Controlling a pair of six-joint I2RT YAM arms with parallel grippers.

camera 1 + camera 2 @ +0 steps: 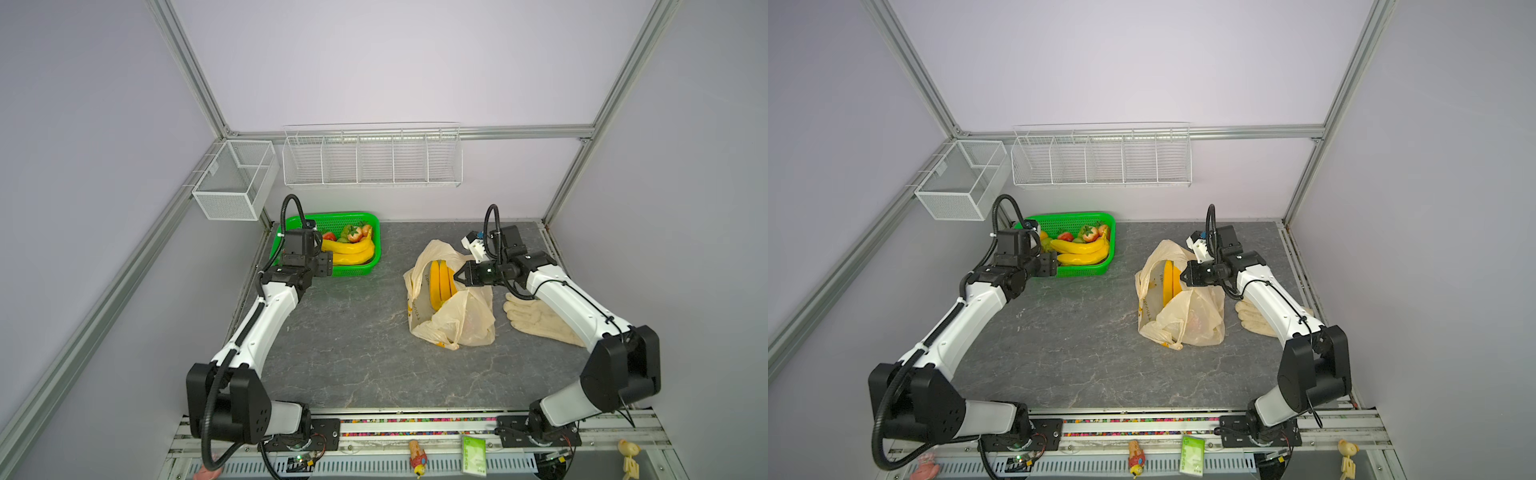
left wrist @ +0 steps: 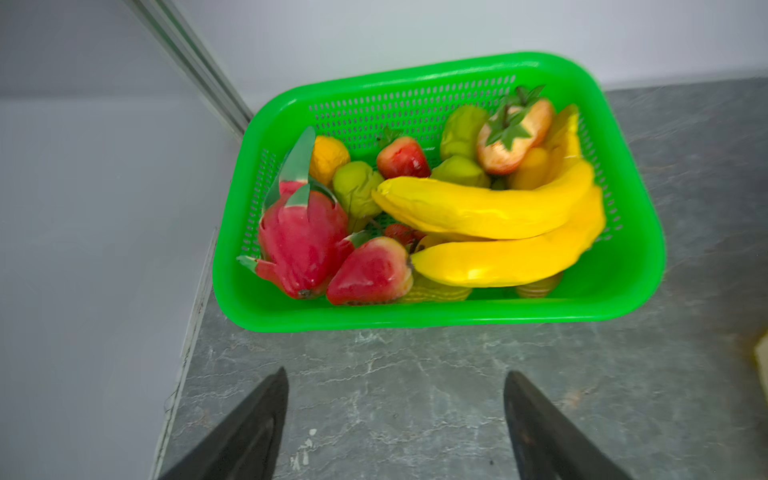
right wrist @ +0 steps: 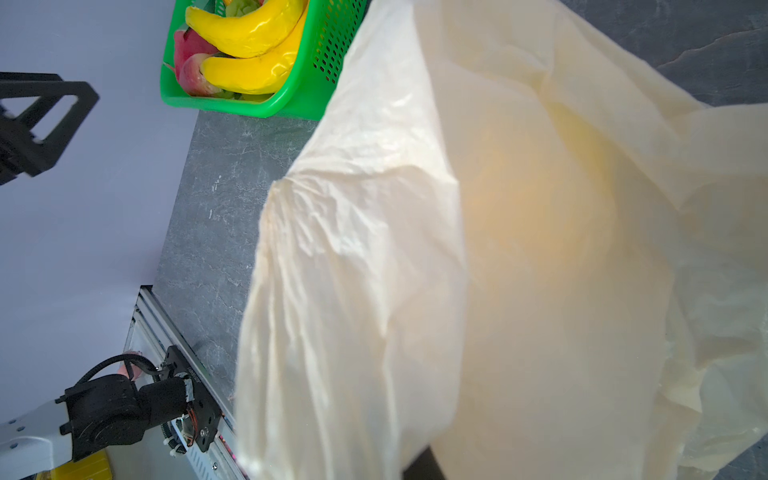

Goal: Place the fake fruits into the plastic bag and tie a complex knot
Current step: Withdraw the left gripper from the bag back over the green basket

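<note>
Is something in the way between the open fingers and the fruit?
Only the green basket's near wall; bare table lies before it. The left gripper has open fingers, and nothing covers the fake fruits from above.

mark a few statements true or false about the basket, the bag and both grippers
The left gripper is open and holds nothing. True.
The green basket is empty. False: it holds a banana bunch, a dragon fruit and more.
The right gripper is shut on the plastic bag. True.
The bag is tied shut. False: its mouth gapes open.
The cream glove lies left of the bag. False: it lies to its right.
</note>
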